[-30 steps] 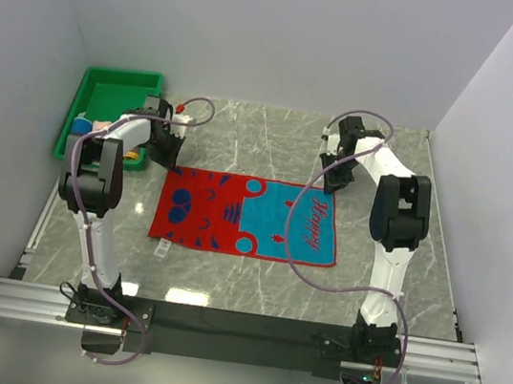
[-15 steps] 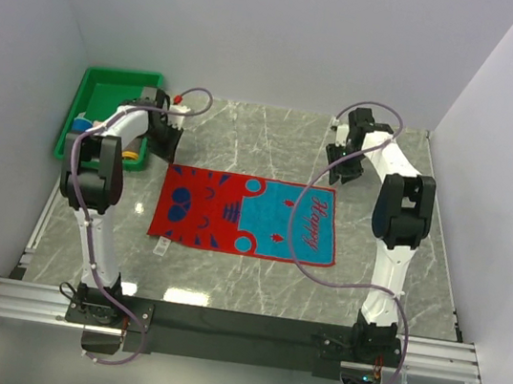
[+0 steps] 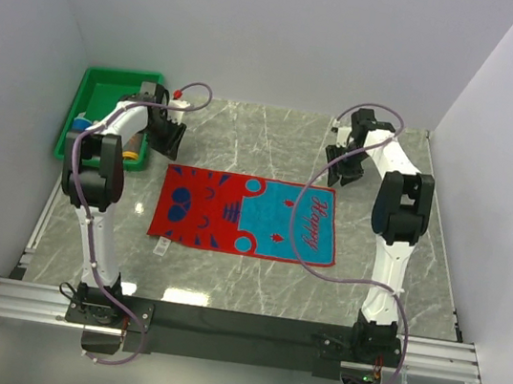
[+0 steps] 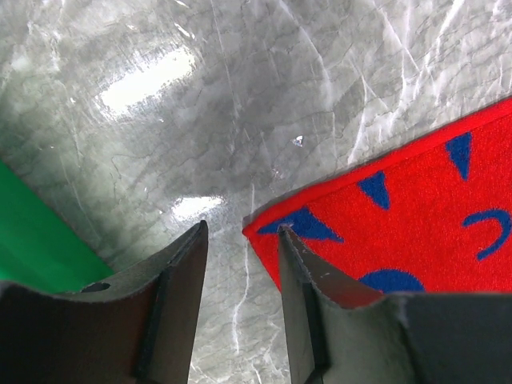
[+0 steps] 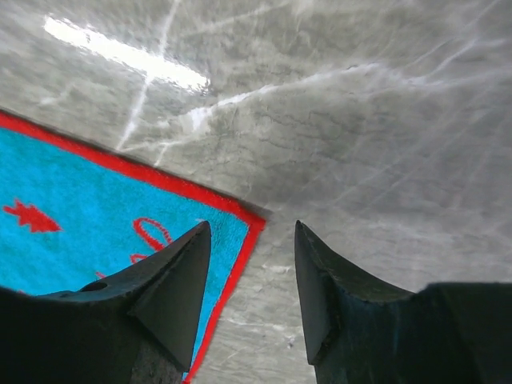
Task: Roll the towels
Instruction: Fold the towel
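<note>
A red-and-blue patterned towel (image 3: 246,215) lies flat and spread out in the middle of the table. My left gripper (image 3: 169,145) hangs open just beyond its far left corner. In the left wrist view that red corner (image 4: 264,226) sits just beside the right fingertip, and nothing lies between the fingers of the gripper (image 4: 242,234). My right gripper (image 3: 344,173) is open over the far right corner. In the right wrist view the blue, red-edged corner (image 5: 240,220) lies below the gap of the gripper (image 5: 252,227), untouched.
A green tray (image 3: 107,91) stands at the far left, with a blue object (image 3: 78,124) and an orange one (image 3: 132,147) partly hidden by my left arm. A small white tag (image 3: 162,247) lies near the towel's front left corner. Walls close in on three sides.
Both grippers have opened, let go of the towel's far corners and drawn back a little toward the far wall. The towel stays flat.
</note>
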Controlling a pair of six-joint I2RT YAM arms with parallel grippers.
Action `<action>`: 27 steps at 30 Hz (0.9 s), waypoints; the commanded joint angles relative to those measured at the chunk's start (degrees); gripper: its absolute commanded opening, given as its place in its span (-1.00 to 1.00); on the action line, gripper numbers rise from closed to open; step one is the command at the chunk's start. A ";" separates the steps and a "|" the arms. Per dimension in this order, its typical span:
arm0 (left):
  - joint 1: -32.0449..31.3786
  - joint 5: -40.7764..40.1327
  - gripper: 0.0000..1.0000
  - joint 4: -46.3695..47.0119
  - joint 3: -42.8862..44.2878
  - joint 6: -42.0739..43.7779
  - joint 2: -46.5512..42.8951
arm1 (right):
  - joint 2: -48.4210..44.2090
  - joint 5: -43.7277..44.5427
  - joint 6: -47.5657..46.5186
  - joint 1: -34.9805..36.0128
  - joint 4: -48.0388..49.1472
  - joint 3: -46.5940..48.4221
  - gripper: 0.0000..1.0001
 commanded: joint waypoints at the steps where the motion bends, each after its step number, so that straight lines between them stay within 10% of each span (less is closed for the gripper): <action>1: -0.06 0.69 -0.08 -0.43 2.41 0.28 0.54 | 1.09 0.01 -1.42 0.00 -1.80 -1.18 0.06; 20: 0.03 -0.99 -0.03 -0.60 4.95 0.72 2.83 | 3.46 3.70 -3.00 2.81 -1.44 -1.97 -0.56; 27: 0.03 0.86 -0.01 -1.66 4.87 0.81 2.39 | 3.82 3.00 -2.56 2.99 -2.76 -1.19 -0.27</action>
